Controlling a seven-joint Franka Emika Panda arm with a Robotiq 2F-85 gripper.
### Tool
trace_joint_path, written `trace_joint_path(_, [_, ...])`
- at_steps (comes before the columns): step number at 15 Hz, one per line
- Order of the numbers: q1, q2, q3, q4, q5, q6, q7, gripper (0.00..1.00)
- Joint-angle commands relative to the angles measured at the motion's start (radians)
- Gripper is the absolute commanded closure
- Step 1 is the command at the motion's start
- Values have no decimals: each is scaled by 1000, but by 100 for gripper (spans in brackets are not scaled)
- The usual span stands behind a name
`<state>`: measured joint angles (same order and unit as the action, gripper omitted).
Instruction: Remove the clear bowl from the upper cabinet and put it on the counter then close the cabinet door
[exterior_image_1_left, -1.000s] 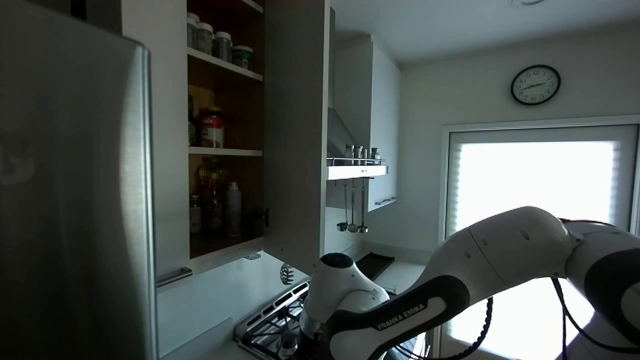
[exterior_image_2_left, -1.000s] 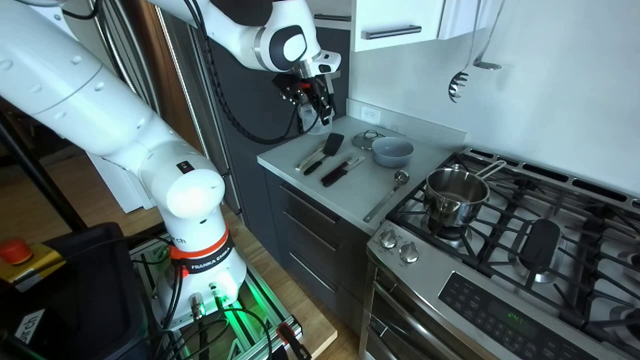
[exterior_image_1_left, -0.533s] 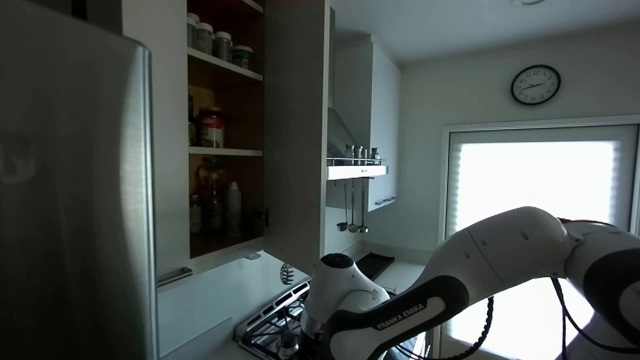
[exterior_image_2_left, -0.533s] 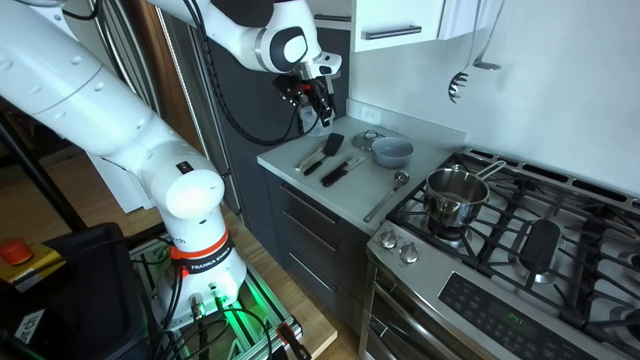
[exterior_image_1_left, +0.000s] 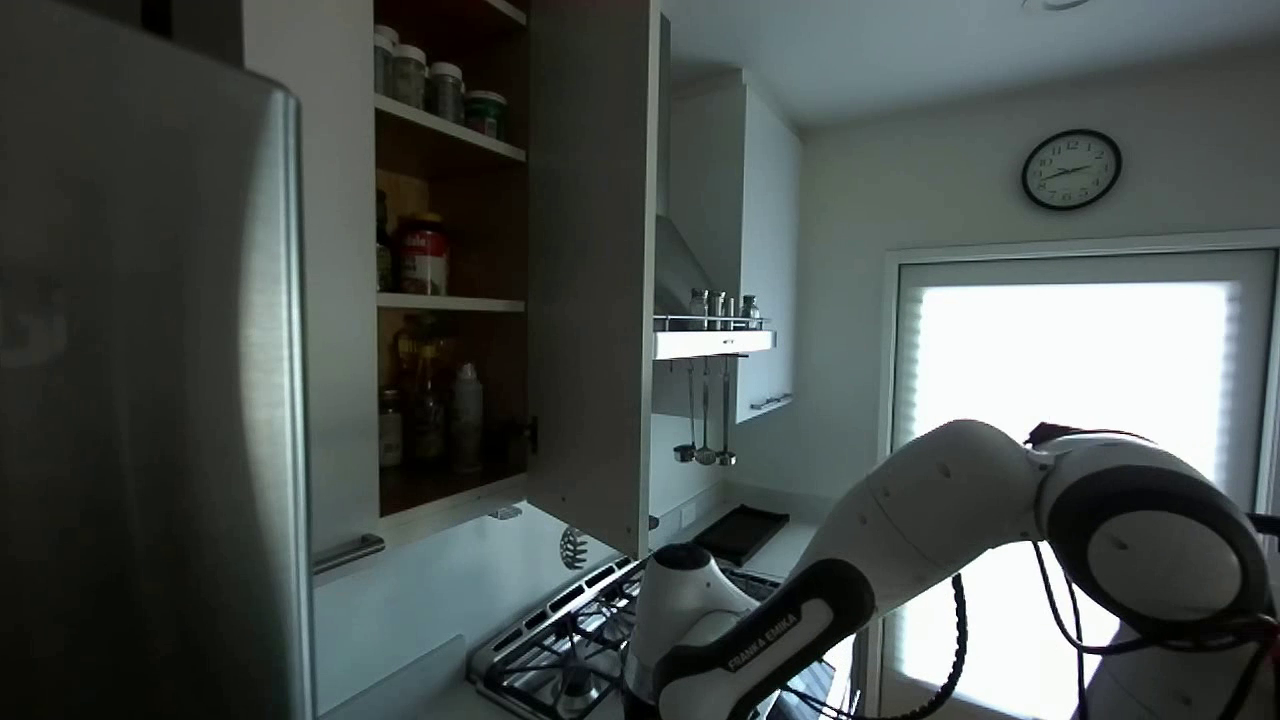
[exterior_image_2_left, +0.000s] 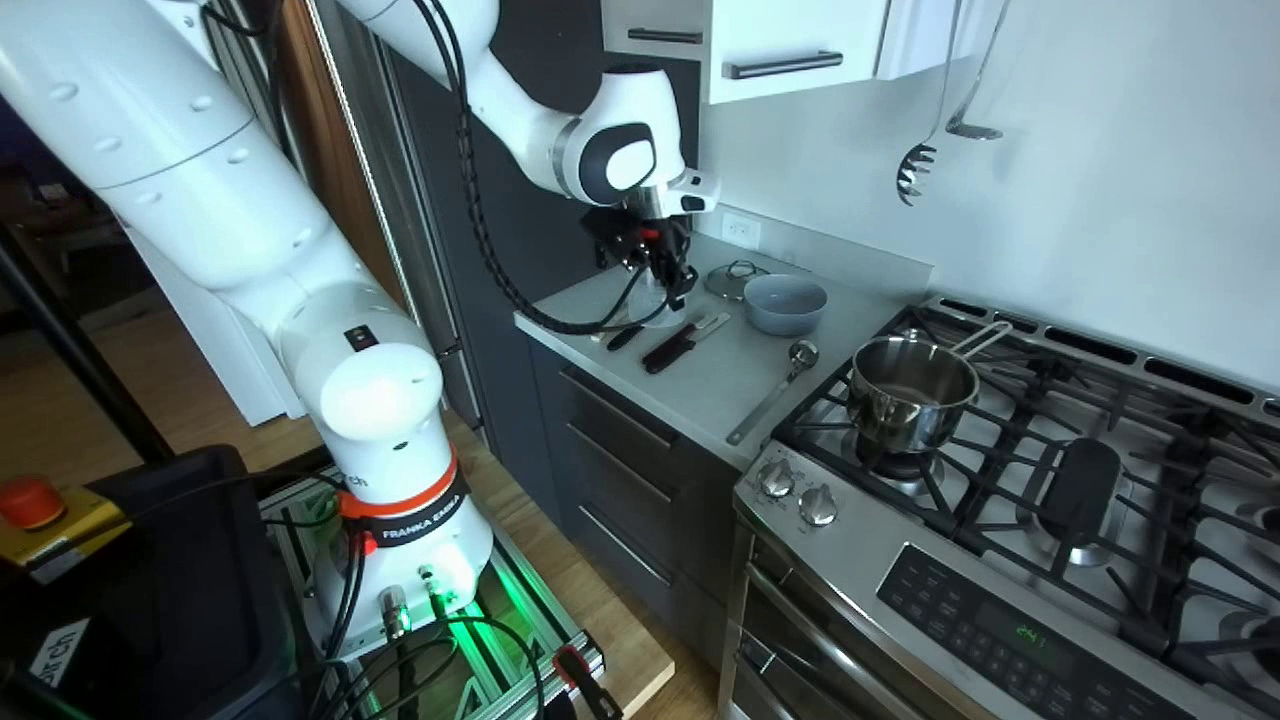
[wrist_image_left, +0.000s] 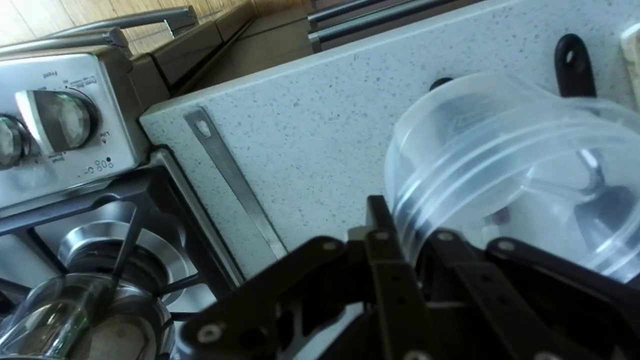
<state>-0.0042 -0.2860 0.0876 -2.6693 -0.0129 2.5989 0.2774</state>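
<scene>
My gripper (wrist_image_left: 407, 240) is shut on the wall of the clear bowl (wrist_image_left: 445, 150) in the wrist view. The bowl is tilted on its side, its ridged rim between the fingers. In an exterior view the gripper (exterior_image_2_left: 680, 285) holds the bowl (exterior_image_2_left: 652, 305) low over the counter (exterior_image_2_left: 700, 395), above the utensils; I cannot tell whether it touches. The upper cabinet (exterior_image_1_left: 450, 303) shows its shelves of jars and bottles in an exterior view. The cabinet door (exterior_image_1_left: 590, 300) stands wide open. The gripper is hidden in that view.
Knives (exterior_image_2_left: 672, 350), a ladle (exterior_image_2_left: 770, 400), a blue-grey bowl (exterior_image_2_left: 785, 305) and a glass lid (exterior_image_2_left: 735, 278) lie on the counter. A spatula handle (wrist_image_left: 575, 70) shows beside the clear bowl. A steel pot (exterior_image_2_left: 912, 390) stands on the stove.
Over the last half second my arm has moved down and to the right, bringing the clear bowl lower over the counter utensils. The cabinet door has not moved.
</scene>
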Motion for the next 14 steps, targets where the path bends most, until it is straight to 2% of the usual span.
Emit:
trace_joint_path(1, [-11, 101, -21, -40, -25, 166, -85, 98])
trace_joint_path(5, [-17, 227, -35, -60, -16, 361, -113, 98])
trace_joint_path(8, [-37, 304, -47, -42, -51, 406, -66, 98])
trace_joint_path(10, [-19, 350, -61, -24, 7, 413, -99, 98])
trace_joint_path(14, [-14, 427, -72, 18, 45, 445, -98, 98])
